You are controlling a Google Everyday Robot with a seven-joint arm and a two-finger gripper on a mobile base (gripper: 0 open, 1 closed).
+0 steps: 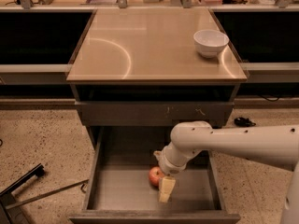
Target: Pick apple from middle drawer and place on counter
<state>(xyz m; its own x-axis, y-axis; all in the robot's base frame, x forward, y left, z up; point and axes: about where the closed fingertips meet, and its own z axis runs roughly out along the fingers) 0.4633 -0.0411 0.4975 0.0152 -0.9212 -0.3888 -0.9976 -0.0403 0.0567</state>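
The small red-orange apple [154,176] lies on the floor of the open middle drawer [119,190], near its centre. My gripper [164,188] hangs down into the drawer from the white arm [224,143], which reaches in from the right. It sits right against the apple's right front side and partly covers it. The glossy tan counter [145,45] lies above, at the top of the cabinet.
A white bowl [210,42] stands on the counter's right side. The drawer above, its front [154,112] marked with pale scratches, is shut. A black metal frame [21,183] lies on the speckled floor at the left, and a dark cable [243,122] at the right.
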